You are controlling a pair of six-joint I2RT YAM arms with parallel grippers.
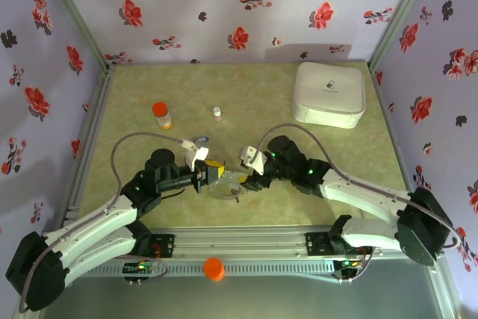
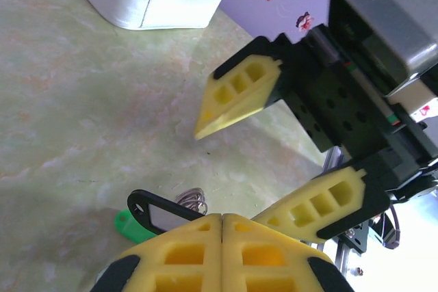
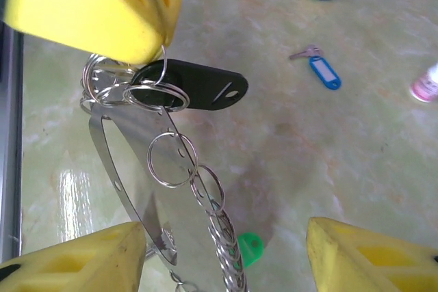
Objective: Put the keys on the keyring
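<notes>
The pale green marbled table carries a white rounded-square box at its far right corner, well apart from everything else. The two arms meet near the middle of the table's front half, tips facing each other. The left gripper is closed, its yellow fingers pressed flat together. From their tip hangs the keyring, a thin grey loop drooping down toward the table. The pinch looks to be on the loop's top among a bunch of small split rings, though the exact strand caught there is hard to make out. The right gripper stands wide open with nothing in it, one finger on each side of the loop's lower end and not touching it. A chain of small split rings trails down beside the loop. To the far left of the grippers an orange-capped bottle stands upright, with a smaller white-capped bottle to its right. An orange cap sits on the front rail between the arm bases. The black key hangs by its ring just under the left fingertips, its tag jutting sideways. The green key hangs among the rings. The blue key lies flat by itself, nearer the bottles and apart from the ring.
</notes>
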